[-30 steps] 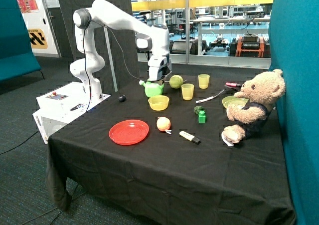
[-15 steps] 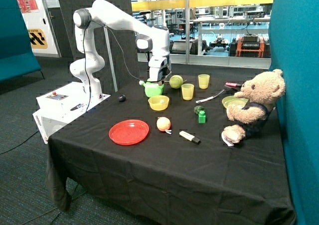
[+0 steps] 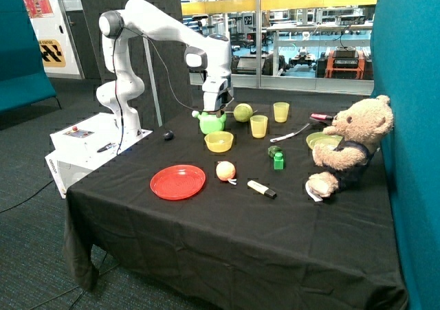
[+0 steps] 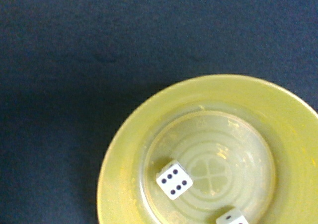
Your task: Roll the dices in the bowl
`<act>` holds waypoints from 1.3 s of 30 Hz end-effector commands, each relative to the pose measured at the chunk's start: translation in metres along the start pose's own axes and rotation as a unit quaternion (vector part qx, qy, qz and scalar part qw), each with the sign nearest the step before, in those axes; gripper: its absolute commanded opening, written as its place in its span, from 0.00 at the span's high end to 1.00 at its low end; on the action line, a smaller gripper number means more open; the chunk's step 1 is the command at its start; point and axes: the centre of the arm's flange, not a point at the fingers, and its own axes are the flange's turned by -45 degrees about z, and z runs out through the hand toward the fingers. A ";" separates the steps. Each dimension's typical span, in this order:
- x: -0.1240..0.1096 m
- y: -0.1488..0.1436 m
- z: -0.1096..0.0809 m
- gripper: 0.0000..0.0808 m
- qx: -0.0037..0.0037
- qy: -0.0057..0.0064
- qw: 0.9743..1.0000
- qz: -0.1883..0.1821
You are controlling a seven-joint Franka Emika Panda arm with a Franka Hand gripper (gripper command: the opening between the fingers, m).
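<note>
The yellow bowl (image 3: 218, 142) stands mid-table, in front of a green teapot (image 3: 212, 122). In the wrist view the bowl's rim (image 4: 149, 110) fills the lower part, and two dices lie on its bottom: one white die (image 4: 174, 179) shows black pips on its top face, and a second die (image 4: 231, 218) is cut off by the picture's edge. My gripper (image 3: 214, 109) hangs above the bowl. It does not appear in the wrist view.
Around the bowl are a green ball (image 3: 243, 112), two yellow cups (image 3: 258, 126) (image 3: 280, 111), a red plate (image 3: 178, 182), a peach ball (image 3: 225, 170), a marker (image 3: 261, 188), a green block (image 3: 278, 160) and a small black round object (image 3: 168, 135). A teddy bear (image 3: 350, 145) sits at the table's right end.
The arm's wrist has shifted slightly towards the robot's base, away from the green ball. Nothing on the table has moved.
</note>
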 end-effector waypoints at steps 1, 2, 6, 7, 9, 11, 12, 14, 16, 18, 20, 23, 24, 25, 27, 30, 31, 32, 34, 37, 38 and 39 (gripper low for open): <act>-0.015 0.007 -0.004 0.44 0.000 0.003 1.000 -0.010; -0.017 0.008 -0.004 0.45 0.000 0.003 1.000 -0.011; -0.027 0.009 -0.007 0.49 0.000 0.003 1.000 -0.023; -0.031 0.009 -0.008 0.49 0.000 0.003 1.000 -0.027; -0.039 0.008 -0.011 0.51 0.000 0.003 0.999 -0.033; -0.048 0.007 -0.015 0.51 0.000 0.003 0.999 -0.048; -0.051 0.007 -0.017 0.51 0.000 0.003 0.999 -0.052; -0.060 0.005 -0.020 0.52 0.000 0.003 0.998 -0.065; -0.066 0.005 -0.022 0.52 0.000 0.003 0.998 -0.068; -0.072 0.005 -0.024 0.53 0.000 0.003 0.997 -0.075; -0.077 0.005 -0.026 0.53 0.000 0.003 0.997 -0.080; -0.087 0.012 -0.026 0.53 0.000 0.003 0.997 -0.083; -0.089 0.016 -0.025 0.53 0.000 0.003 0.997 -0.081; -0.089 0.019 -0.025 0.53 0.000 0.003 0.997 -0.080; -0.089 0.025 -0.024 0.54 0.000 0.003 0.997 -0.077; -0.087 0.033 -0.024 0.54 0.000 0.003 0.997 -0.076; -0.087 0.034 -0.024 0.54 0.000 0.003 0.997 -0.078; -0.087 0.035 -0.024 0.54 0.000 0.003 0.997 -0.078; -0.088 0.037 -0.021 0.54 0.000 0.003 0.997 -0.083; -0.090 0.038 -0.019 0.54 0.000 0.003 0.996 -0.085; -0.091 0.038 -0.018 0.54 0.000 0.003 0.996 -0.088; -0.091 0.038 -0.017 0.54 0.000 0.003 0.996 -0.089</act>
